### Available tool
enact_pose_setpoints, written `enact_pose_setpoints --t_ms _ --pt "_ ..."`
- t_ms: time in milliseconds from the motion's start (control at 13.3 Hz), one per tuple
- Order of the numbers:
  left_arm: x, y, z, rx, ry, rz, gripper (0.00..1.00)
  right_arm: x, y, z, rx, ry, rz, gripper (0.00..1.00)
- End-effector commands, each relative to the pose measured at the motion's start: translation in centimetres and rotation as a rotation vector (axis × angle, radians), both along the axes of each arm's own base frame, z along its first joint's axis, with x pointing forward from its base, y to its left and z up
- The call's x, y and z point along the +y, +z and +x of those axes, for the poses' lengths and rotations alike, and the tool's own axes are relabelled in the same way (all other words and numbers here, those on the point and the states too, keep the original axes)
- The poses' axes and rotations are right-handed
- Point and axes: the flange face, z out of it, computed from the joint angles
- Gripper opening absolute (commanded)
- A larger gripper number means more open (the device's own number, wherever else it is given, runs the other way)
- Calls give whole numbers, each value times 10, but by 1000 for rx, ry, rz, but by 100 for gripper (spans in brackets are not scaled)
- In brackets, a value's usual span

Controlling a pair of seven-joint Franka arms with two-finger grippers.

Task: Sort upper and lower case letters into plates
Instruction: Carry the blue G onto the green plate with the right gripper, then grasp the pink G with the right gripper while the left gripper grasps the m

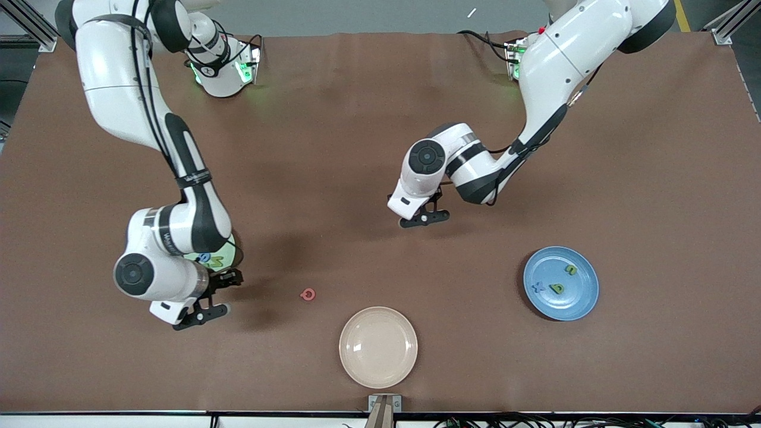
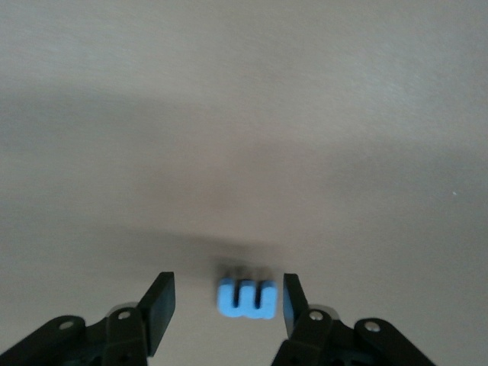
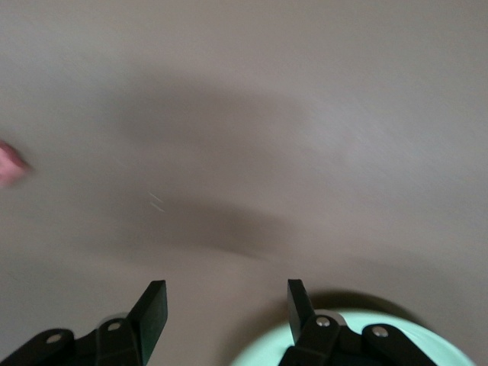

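Observation:
A blue foam letter (image 2: 245,299) lies on the brown table between the fingers of my left gripper (image 2: 227,288), which is open; one finger stands close beside it and the other well clear. In the front view this gripper (image 1: 423,219) hangs low over the middle of the table. My right gripper (image 3: 225,293) is open with nothing between its fingers, beside the mint green plate (image 3: 358,347). That plate (image 1: 233,248) is mostly hidden under the right arm, with two letters (image 1: 211,258) showing on it. The blue plate (image 1: 571,302) holds three letters (image 1: 557,288). A red letter (image 1: 308,293) lies loose on the table.
A cream-beige plate (image 1: 378,346) with nothing on it sits nearest the front camera, between the two other plates. The red letter shows as a pink blur (image 3: 9,164) in the right wrist view.

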Motion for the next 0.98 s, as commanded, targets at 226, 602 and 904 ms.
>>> enact_pose_setpoints --t_ms 226,602,904 --pt "-12 -26 -5 -32 39 46 66 94 4 -1 -196 -147 68 72" --pt "-14 -39 -26 -16 40 54 66 140 -37 -13 -255 -186 98 72" --pt "-10 -43 -39 -10 26 59 64 158 -49 -24 -236 -180 93 72"
